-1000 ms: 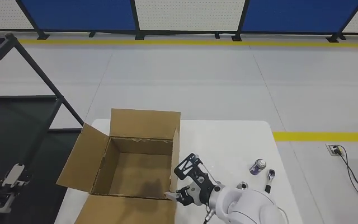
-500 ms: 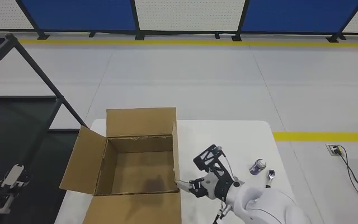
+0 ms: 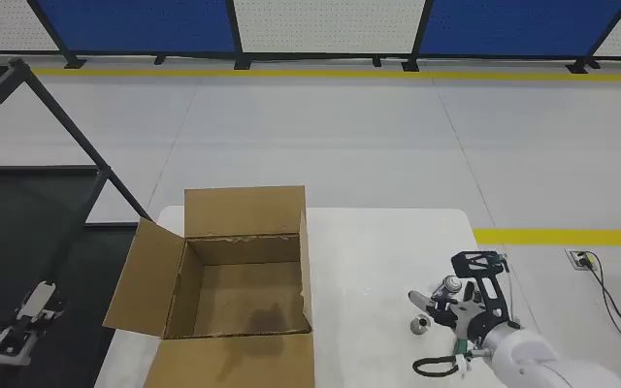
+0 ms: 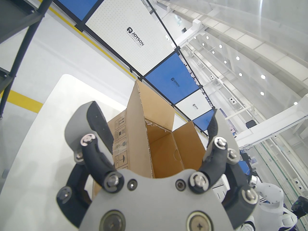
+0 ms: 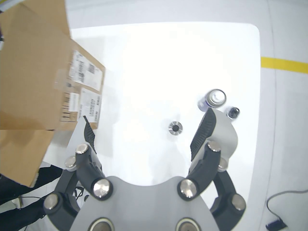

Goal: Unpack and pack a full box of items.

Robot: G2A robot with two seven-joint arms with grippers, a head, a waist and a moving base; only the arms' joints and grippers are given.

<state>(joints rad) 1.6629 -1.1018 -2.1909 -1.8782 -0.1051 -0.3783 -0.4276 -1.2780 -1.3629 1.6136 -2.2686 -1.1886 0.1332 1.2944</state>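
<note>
The open cardboard box (image 3: 243, 281) is seen standing on the left part of the white table (image 3: 388, 252). The right gripper (image 5: 148, 116) is held spread apart near a small can (image 5: 215, 98) and a metal ring (image 5: 175, 128); the left gripper (image 4: 154, 110) is likewise spread

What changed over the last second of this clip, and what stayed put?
The right gripper left the near right corner of the cardboard box and swung right across the table. It is now open and empty by the small can and the silver socket. The box turned slightly at first, squaring up, then held. The can and socket stayed where they were.
</note>
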